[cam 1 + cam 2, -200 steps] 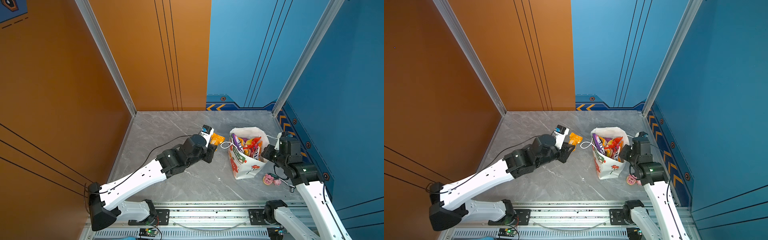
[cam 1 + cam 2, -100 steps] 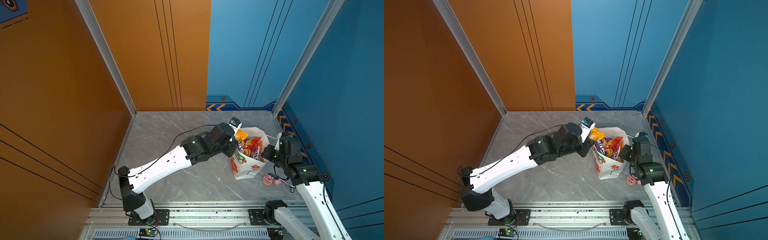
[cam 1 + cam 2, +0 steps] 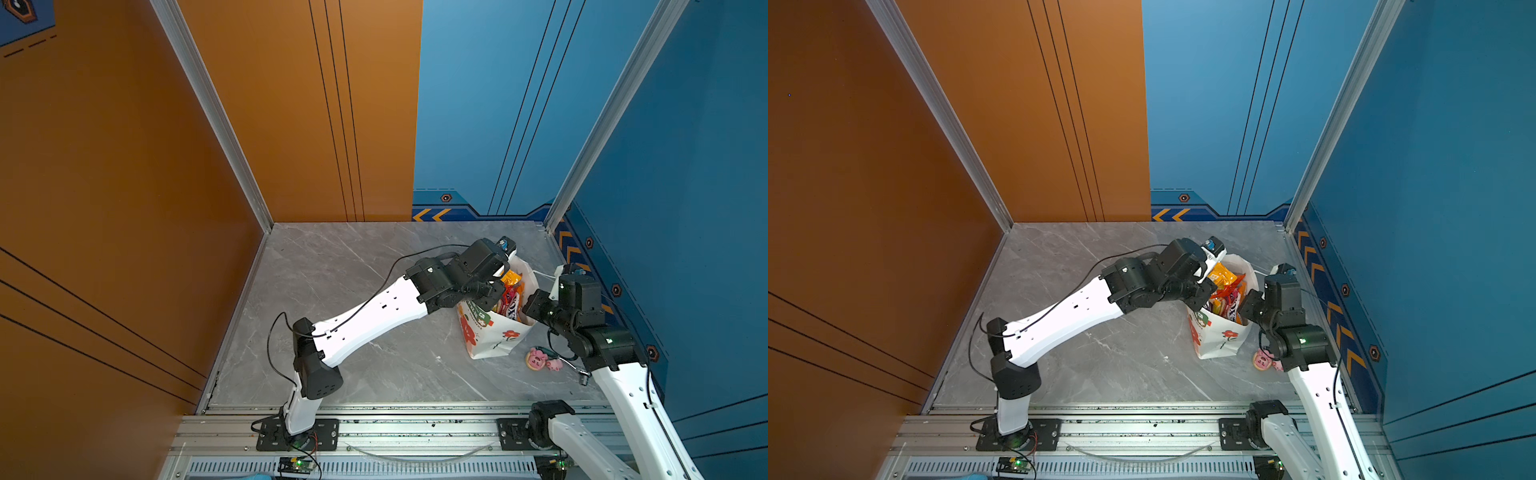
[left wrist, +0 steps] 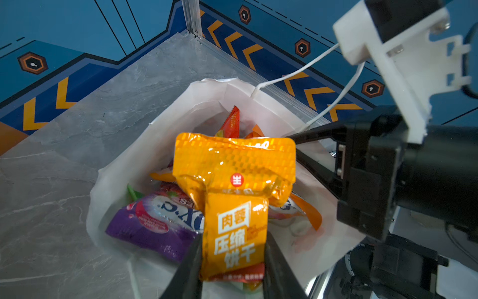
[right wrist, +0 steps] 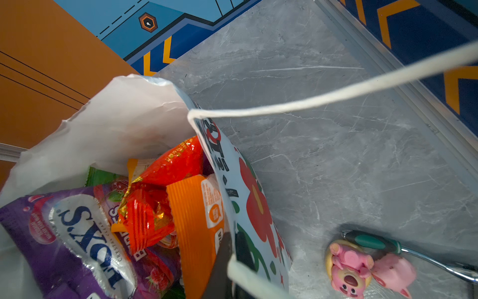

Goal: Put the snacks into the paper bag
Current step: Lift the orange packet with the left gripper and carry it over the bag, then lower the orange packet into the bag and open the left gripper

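Note:
The white paper bag [image 3: 494,338] [image 3: 1219,338] with a red flower print stands upright at the right of the grey floor. Inside it lie snacks: a purple FOX'S bag [image 5: 69,233] [image 4: 155,222], a red packet [image 5: 176,163] and an orange packet [image 5: 196,207]. My left gripper [image 4: 232,243] [image 3: 494,286] hangs over the bag's mouth, shut on a glossy orange biscuit packet [image 4: 234,178] [image 3: 1221,274]. My right gripper [image 5: 234,248] [image 3: 530,307] pinches the bag's right rim by a white cord handle [image 5: 323,99], one finger inside and one outside.
Two pink pig-faced toys [image 3: 542,359] [image 5: 349,269] and a green-handled metal tool [image 5: 372,242] lie on the floor right of the bag. The blue side wall [image 3: 623,291] is close behind my right arm. A metal rail [image 3: 415,428] runs along the front.
My left arm has swung right with the orange packet, from the air left of the bag to above its mouth. The right arm has kept still on the rim.

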Controlling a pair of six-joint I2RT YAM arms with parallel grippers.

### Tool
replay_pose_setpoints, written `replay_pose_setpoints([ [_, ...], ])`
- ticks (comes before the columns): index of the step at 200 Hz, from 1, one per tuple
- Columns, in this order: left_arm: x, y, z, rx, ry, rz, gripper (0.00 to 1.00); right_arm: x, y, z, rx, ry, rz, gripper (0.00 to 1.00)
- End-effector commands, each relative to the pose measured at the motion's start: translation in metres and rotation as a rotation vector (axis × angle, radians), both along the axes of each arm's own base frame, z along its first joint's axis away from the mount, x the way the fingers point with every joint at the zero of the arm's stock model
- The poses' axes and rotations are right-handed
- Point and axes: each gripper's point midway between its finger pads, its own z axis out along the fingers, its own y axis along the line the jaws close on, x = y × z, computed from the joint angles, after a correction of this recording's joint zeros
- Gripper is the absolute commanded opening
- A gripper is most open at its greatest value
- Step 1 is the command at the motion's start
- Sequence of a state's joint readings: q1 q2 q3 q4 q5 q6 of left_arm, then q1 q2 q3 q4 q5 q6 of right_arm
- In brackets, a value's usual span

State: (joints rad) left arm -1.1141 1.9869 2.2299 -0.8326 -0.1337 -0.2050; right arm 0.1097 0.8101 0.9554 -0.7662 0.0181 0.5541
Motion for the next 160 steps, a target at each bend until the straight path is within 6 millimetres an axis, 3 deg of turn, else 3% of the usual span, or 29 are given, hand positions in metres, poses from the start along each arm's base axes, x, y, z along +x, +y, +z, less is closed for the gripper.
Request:
replay_pose_setpoints([
  [1, -0.007, -0.001, -0.005, 0.048, 0.021, -0.033, 0.12, -0.007, 0.001, -0.005, 0.008, 0.027, 0.009, 0.06],
  [129, 0.000, -0.020, -0.036, 0.068, 0.106, -0.050, 0.13, -0.004, 0.002, -0.009, 0.015, 0.030, 0.012, 0.06],
  [160, -0.001, -0.020, -0.038, 0.067, 0.115, -0.055, 0.23, -0.004, 0.002, -0.009, 0.016, 0.028, 0.011, 0.06],
])
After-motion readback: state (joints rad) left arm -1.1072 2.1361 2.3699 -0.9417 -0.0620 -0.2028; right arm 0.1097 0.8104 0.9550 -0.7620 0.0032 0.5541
